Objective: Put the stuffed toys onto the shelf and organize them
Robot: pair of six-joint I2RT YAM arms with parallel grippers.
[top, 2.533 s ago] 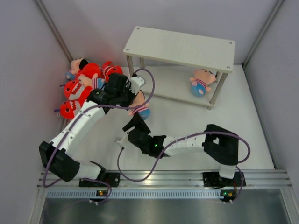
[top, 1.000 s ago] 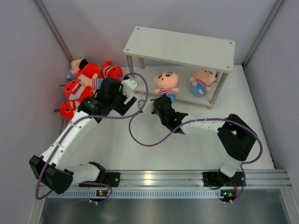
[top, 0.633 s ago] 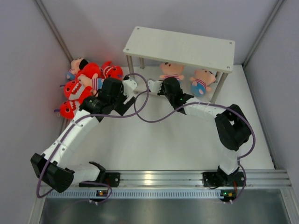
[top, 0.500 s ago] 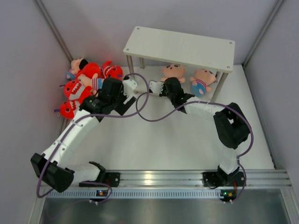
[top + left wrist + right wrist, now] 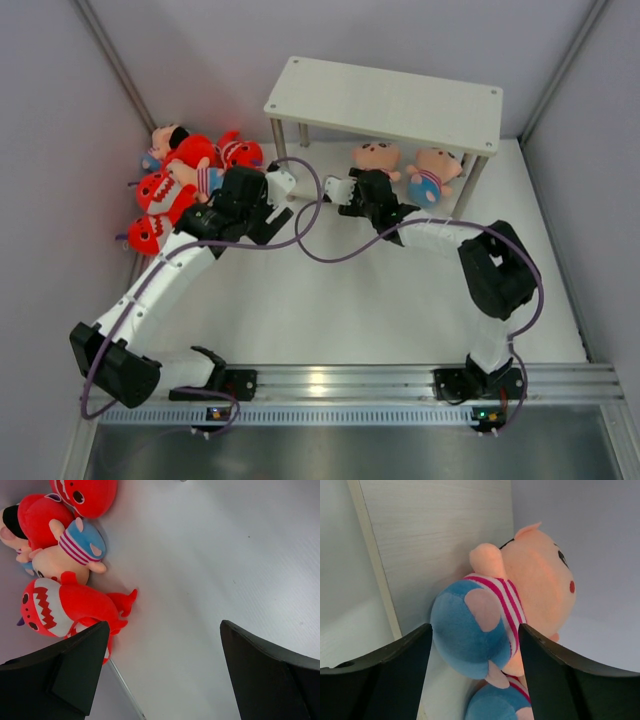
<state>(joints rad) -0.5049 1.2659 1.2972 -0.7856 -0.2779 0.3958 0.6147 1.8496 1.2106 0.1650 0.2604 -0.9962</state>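
Note:
The off-white shelf (image 5: 385,100) stands at the back. Two striped-shirt dolls are on its lower tier (image 5: 435,535): one (image 5: 435,175) to the right and one (image 5: 376,157) just in front of my right gripper (image 5: 374,180). In the right wrist view that doll (image 5: 520,600) lies with its blue bottom between the spread fingers of the right gripper (image 5: 474,626), which is open. The other doll's blue bottom (image 5: 495,705) shows below it. My left gripper (image 5: 250,215) is open over bare table. A pile of red sharks (image 5: 65,610) and two dolls (image 5: 70,550) lies left of it.
The pile of toys (image 5: 175,185) sits against the left wall. The shelf's metal legs (image 5: 278,140) stand between the pile and the right arm. A purple cable (image 5: 310,240) loops from the right arm over the table's middle. A rail runs along the near edge.
My right arm carried a doll from the table's middle onto the shelf's lower tier, beside the other doll, and its jaws have spread apart. The left arm has barely moved.

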